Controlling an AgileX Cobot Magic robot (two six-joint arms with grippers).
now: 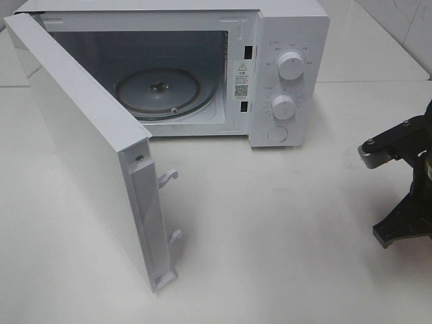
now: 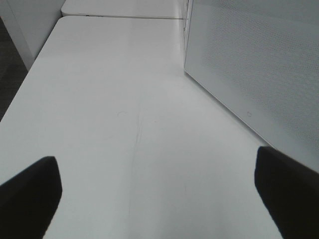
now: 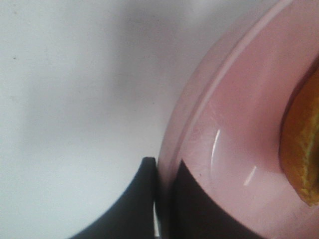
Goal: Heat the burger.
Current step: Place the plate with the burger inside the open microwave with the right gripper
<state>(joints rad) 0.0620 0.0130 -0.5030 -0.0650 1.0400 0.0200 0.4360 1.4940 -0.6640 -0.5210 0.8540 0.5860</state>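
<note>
Pinching pink plate (image 3: 234, 99), right gripper (image 3: 164, 164).

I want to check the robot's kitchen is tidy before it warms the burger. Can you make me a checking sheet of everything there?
Surface: white table, plain and smooth.
Job's things: burger on a pink plate, only its edge in view; microwave with its door swung open and its glass turntable bare.
Clutter: nothing seen.
Grippers: left gripper open, holding nothing; right gripper shut on the plate's rim.
Cables: nothing seen.
Surroundings: pale tiled wall behind the table.
</note>
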